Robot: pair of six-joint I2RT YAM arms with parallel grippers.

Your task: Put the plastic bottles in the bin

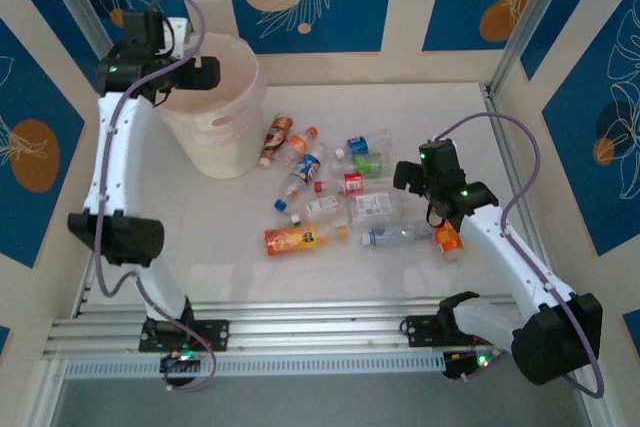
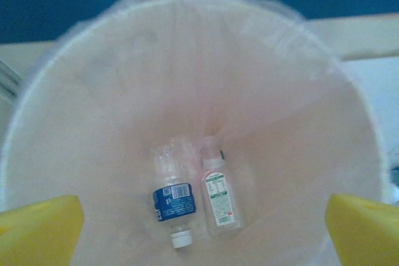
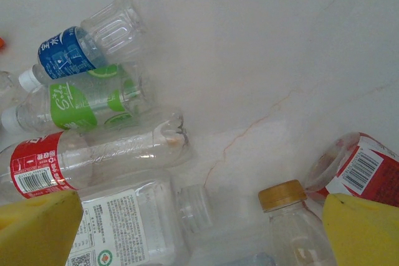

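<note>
The bin (image 1: 222, 143), a pale translucent bucket, stands at the table's back left. My left gripper (image 1: 196, 73) hangs over its mouth, open and holding nothing. Looking down through the left gripper (image 2: 202, 236), two plastic bottles lie on the bin's floor: a blue-labelled one (image 2: 173, 202) with a white cap and a clear one (image 2: 219, 199) with a green-white label. Several more bottles lie scattered mid-table, among them an orange one (image 1: 290, 238) and a brown one (image 1: 275, 137). My right gripper (image 1: 410, 176) hovers open above this pile; below the right gripper (image 3: 199, 236) lie a white-labelled clear bottle (image 3: 118, 228) and a gold-capped one (image 3: 283, 196).
Red-labelled (image 3: 37, 166), green-labelled (image 3: 75, 104) and blue-labelled (image 3: 65, 57) bottles lie left of the right gripper, another red-labelled one (image 3: 365, 169) at its right finger. Patterned walls close in the table on three sides. Aluminium rails (image 1: 320, 332) run along the near edge.
</note>
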